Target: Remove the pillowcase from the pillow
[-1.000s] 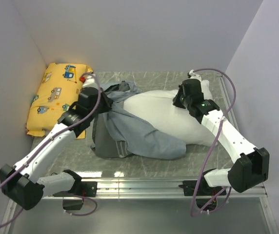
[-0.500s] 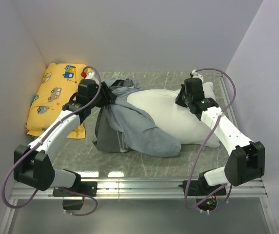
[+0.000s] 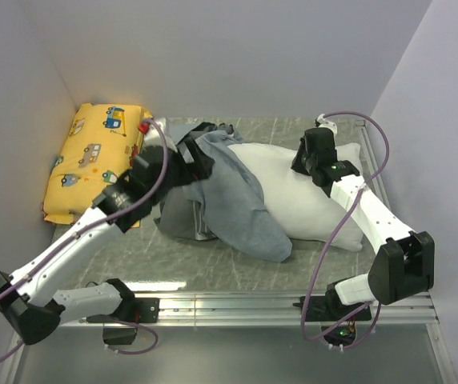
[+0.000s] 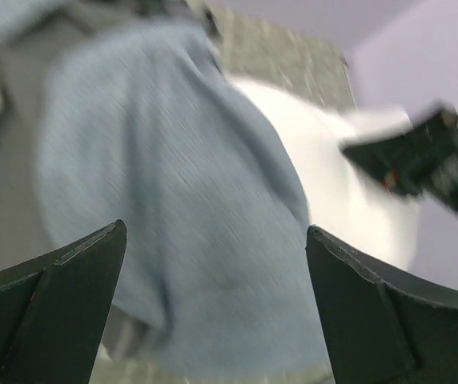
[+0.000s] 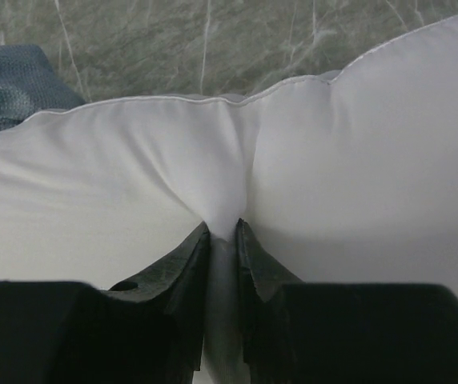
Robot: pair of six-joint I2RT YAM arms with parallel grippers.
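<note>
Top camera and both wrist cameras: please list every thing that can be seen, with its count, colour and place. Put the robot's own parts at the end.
pillowcase: one, blue-grey inside showing, darker grey below, draped over the pillow's left end and down onto the table
pillow: one, white, across the middle and right of the table
yellow pillow: one, yellow with cartoon vehicles, far left corner
table: one, grey-green marbled
cables: two, purple, one along each arm
left fingers: two, black, wide apart above the pillowcase
right fingers: two, black, pinching a fold of the pillow
</note>
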